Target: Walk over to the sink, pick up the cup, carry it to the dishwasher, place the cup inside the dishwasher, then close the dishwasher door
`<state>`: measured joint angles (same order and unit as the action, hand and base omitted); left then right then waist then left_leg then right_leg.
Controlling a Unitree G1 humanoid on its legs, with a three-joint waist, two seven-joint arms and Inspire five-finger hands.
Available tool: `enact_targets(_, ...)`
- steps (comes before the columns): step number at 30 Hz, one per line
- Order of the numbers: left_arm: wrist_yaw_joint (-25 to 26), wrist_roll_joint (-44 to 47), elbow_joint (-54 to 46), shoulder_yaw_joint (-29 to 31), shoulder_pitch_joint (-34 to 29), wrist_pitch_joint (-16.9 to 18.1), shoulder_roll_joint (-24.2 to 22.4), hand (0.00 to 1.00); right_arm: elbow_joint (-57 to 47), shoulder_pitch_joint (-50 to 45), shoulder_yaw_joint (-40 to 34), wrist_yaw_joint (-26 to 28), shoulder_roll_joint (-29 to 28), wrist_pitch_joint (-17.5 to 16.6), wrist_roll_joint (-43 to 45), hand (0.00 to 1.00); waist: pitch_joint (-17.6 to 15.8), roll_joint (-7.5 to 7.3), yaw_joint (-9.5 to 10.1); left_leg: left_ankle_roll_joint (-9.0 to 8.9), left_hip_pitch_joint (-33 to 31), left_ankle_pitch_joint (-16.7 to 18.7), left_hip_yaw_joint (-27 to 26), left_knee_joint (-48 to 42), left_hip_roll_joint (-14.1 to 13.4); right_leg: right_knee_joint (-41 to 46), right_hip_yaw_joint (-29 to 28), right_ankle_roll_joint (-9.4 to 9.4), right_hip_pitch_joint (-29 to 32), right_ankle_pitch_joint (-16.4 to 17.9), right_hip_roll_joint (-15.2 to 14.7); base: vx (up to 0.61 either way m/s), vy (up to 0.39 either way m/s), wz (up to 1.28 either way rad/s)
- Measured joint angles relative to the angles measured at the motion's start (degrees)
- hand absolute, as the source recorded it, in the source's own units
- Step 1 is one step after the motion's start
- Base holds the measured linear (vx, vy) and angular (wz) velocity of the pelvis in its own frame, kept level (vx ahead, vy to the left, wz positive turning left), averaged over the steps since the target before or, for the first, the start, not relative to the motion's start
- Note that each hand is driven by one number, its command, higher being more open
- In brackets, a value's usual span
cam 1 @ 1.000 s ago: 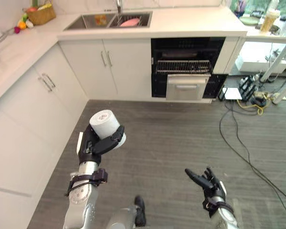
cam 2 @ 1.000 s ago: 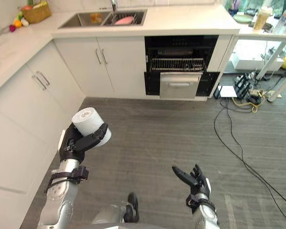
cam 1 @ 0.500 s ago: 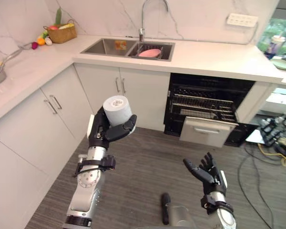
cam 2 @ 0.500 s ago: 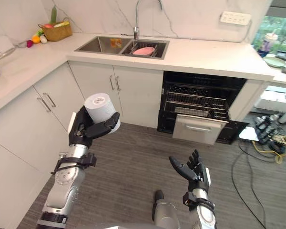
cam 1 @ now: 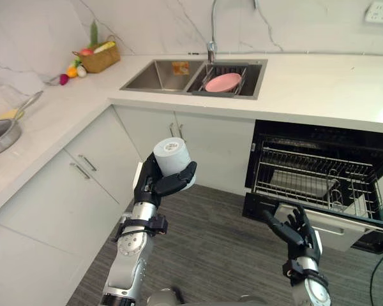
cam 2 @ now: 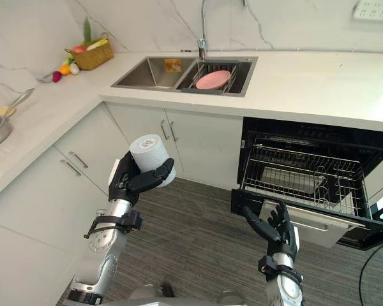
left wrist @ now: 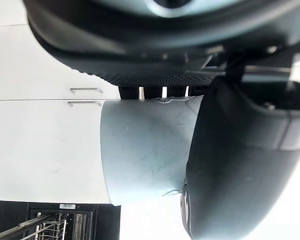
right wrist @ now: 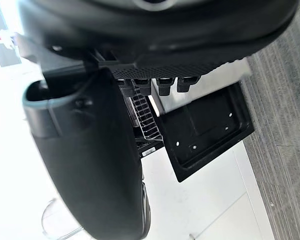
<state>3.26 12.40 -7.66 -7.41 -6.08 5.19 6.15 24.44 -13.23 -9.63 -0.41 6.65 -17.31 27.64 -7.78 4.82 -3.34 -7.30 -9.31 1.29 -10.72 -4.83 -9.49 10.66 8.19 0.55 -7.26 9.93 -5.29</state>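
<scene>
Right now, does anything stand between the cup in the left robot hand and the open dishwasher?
Nothing visible does. The left robot hand holds the cup; only floor lies between it and the dishwasher, whose door is down and rack pulled out. The open right robot hand hangs low before the door.

We record the left hand (cam 2: pixel 133 183) curled round a pale cup (cam 2: pixel 150 152) in front of the white cabinets (cam 2: pixel 198 143). The right hand (cam 2: pixel 277 224), fingers spread, hangs near the open dishwasher (cam 2: pixel 313 182).
</scene>
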Motion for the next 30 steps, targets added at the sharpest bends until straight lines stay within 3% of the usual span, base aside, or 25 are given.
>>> enact_targets(1,-0.4,0.0,0.4,0.0,-0.5,0.0,-0.1,0.00,0.6,-0.6,0.0,0.0,1.1,-0.3,0.1,1.00,0.6,0.89,0.04,1.88,0.6,-7.5,-1.0,0.6,-0.1,0.2,-1.4,2.29,-1.4,1.8,0.2,0.33,0.135,-0.50)
enact_targets(2,-0.7,0.0,0.5,0.0,-1.1,0.0,-0.2,0.00,0.8,-1.4,0.0,0.2,1.8,-0.7,0.1,1.00,1.1,1.71,0.06,4.40,1.3,-12.8,-1.0,0.2,-0.2,0.4,-2.1,3.01,-2.0,2.9,0.6,0.51,0.278,-0.58)
enact_targets(3,-1.0,0.1,1.5,0.3,-1.7,0.1,1.2,0.00,3.6,-1.3,-0.2,0.3,0.8,-1.0,0.4,1.00,2.1,-0.56,-0.74,4.88,3.1,-10.7,-2.9,-1.1,1.4,2.2,-3.2,4.13,-2.9,5.3,-1.4,0.46,0.269,-0.58)
enact_targets(6,-1.1,0.1,1.5,0.9,-1.3,0.0,2.8,0.00,3.2,-1.6,-0.2,0.3,-0.6,-1.9,0.3,1.00,2.7,-4.10,-0.99,6.29,3.1,-4.6,-4.7,-6.0,5.2,4.5,-3.9,6.39,-2.8,7.2,-6.9,0.29,0.171,-0.28)
enact_targets(8,-1.2,0.0,1.5,0.5,-0.3,0.0,2.1,0.00,3.1,-1.9,-0.9,-0.2,-0.7,-2.5,0.3,1.00,2.5,-4.57,-1.80,7.15,2.9,-1.7,-4.1,-8.4,7.4,5.4,-3.5,7.04,-3.9,7.0,-8.9,0.21,0.179,0.22)
enact_targets(11,-1.2,-0.1,1.3,-0.7,2.4,0.0,1.0,0.00,3.2,-2.1,-1.6,-2.4,-0.8,-2.6,2.5,1.00,2.1,-5.43,-2.10,8.79,4.4,1.7,-3.7,-10.3,9.8,25.3,-6.0,7.61,3.7,5.6,-11.8,0.16,0.184,0.18)
enact_targets(12,-1.3,-0.4,1.0,-0.9,4.1,-0.2,1.9,0.00,3.3,-2.2,-1.6,-3.0,-1.4,-2.5,2.2,1.00,1.1,-7.01,-2.16,9.41,6.4,2.6,-3.9,-10.3,11.3,36.6,-7.6,5.73,8.6,1.3,-13.8,0.12,0.128,-0.03)
enact_targets(13,-1.2,-0.4,0.9,-1.0,4.7,-0.7,2.0,0.00,4.0,-2.2,-1.3,-3.4,-1.6,-1.7,1.3,1.00,0.7,-7.58,-2.30,9.91,9.0,3.5,-4.1,-9.7,12.0,42.8,-8.2,4.80,11.1,-5.3,-15.1,0.13,0.121,-0.09)
enact_targets(14,-1.0,-0.4,0.8,-1.1,4.7,-0.9,1.9,0.00,4.6,-2.2,-1.1,-3.4,-1.6,-1.3,0.8,1.00,0.7,-7.11,-2.38,10.13,10.5,3.7,-4.3,-8.8,12.0,44.5,-8.2,4.86,11.7,-8.4,-15.3,0.14,0.128,-0.29)
enact_targets(15,-0.5,-0.3,0.6,-1.1,4.8,-0.9,1.8,0.00,5.7,-2.2,-0.6,-3.5,-2.1,-0.8,-0.2,1.00,1.2,-6.10,-2.28,10.27,12.5,4.2,-5.4,-7.3,11.5,45.4,-7.5,4.59,13.3,-6.5,-14.9,0.14,0.111,-0.38)
enact_targets(16,-0.2,-0.3,0.4,-0.9,4.7,-0.7,2.1,0.00,5.7,-2.2,0.3,-3.5,-2.2,-0.5,-0.2,1.00,1.2,-6.25,-2.05,10.20,13.1,4.3,-6.2,-6.6,11.1,44.8,-6.7,4.00,14.7,-3.7,-14.2,0.14,0.091,-0.62)
enact_targets(17,0.8,0.0,0.4,0.0,4.7,-0.5,2.4,0.00,5.5,-2.1,3.6,-2.5,-2.5,-0.2,-1.1,1.00,1.1,-5.85,-2.13,9.77,14.1,4.2,-7.2,-4.5,9.8,38.3,-2.9,4.33,17.3,2.1,-11.2,0.11,0.038,-0.49)
enact_targets(18,0.9,0.0,0.4,0.3,4.7,-0.5,2.4,0.00,5.1,-2.2,4.3,-2.2,-3.0,0.1,-1.9,1.00,0.9,-5.64,-2.23,9.45,14.4,4.1,-7.3,-3.9,9.2,33.6,-1.2,4.75,17.7,2.9,-9.3,0.11,-0.010,-0.44)
enact_targets(19,1.1,0.0,0.4,0.1,4.7,-0.5,2.5,0.00,3.3,-3.0,4.6,-2.2,-4.4,1.1,-2.6,1.00,0.8,-5.56,-2.29,8.75,14.9,4.0,-7.6,-2.5,8.0,22.7,1.5,5.27,18.2,2.5,-5.7,0.14,-0.039,-0.19)
enact_targets(20,1.2,-0.1,0.4,-0.3,4.4,-0.5,2.6,0.00,1.4,-4.3,4.7,-2.2,-5.0,1.5,-3.2,1.00,0.6,-6.04,-2.28,8.03,16.0,3.7,-8.2,-1.1,8.1,13.7,3.0,5.07,18.6,-0.5,-4.3,0.16,-0.056,-0.19)
enact_targets(21,1.2,-0.2,0.4,-0.4,4.1,-0.5,2.9,0.00,0.7,-5.0,5.0,-2.2,-5.0,1.5,-3.3,1.00,0.3,-6.58,-2.26,7.86,16.8,3.9,-8.6,-0.9,8.6,11.0,3.7,4.82,18.6,-2.6,-4.3,0.22,-0.090,-0.22)
enact_targets(22,1.4,-0.8,0.4,-0.5,3.2,-0.5,2.9,0.00,-0.7,-6.1,5.2,-2.1,-5.0,1.5,-4.2,1.00,0.1,-7.43,-2.69,7.22,17.8,5.2,-9.1,-1.5,9.4,8.6,4.6,3.27,18.7,-9.8,-4.5,0.20,-0.094,-0.19)
enact_targets(23,1.5,-1.3,0.5,-0.5,2.9,-0.6,2.7,0.00,-1.4,-6.6,5.4,-2.2,-4.7,1.5,-4.3,1.00,0.1,-7.41,-3.03,7.12,18.0,6.0,-9.1,-2.2,9.5,8.6,4.6,-0.91,18.5,-11.2,-4.6,0.33,-0.164,-0.21)
enact_targets(25,1.7,-1.9,0.6,-1.0,3.1,-0.9,0.9,0.00,-3.8,-6.7,5.7,-2.3,-2.9,1.7,-4.4,1.00,0.5,-5.09,-3.38,6.22,16.0,8.3,-9.3,-5.7,6.5,5.8,5.2,-1.63,17.9,-11.3,-1.8,0.31,-0.160,-0.09)
enact_targets(27,2.0,-1.9,0.6,-1.2,3.4,-0.9,0.5,0.00,-7.5,-6.5,5.9,-2.9,-2.6,1.7,-4.5,1.00,0.4,-4.71,-3.30,5.23,15.8,9.6,-9.2,-6.8,4.2,3.3,5.9,-2.17,16.5,-11.4,0.5,0.22,-0.147,-0.06)
enact_targets(29,3.2,-1.9,0.7,-1.2,3.3,-0.9,0.5,0.00,-15.4,-6.0,5.5,-3.3,-1.5,1.4,-4.5,1.00,0.6,-3.70,-3.46,3.61,17.3,11.5,-10.1,-7.3,2.0,2.7,6.0,-2.55,14.7,-9.5,3.0,0.17,-0.124,-0.19)
enact_targets(30,4.3,-1.9,0.7,-1.1,3.2,-0.8,0.7,0.00,-20.9,-5.6,5.1,-3.2,-0.1,0.0,-4.3,1.00,1.0,-2.53,-3.44,2.72,18.3,12.2,-10.6,-9.4,0.4,2.1,5.6,-3.28,13.3,-8.2,4.2,0.21,-0.101,-0.24)
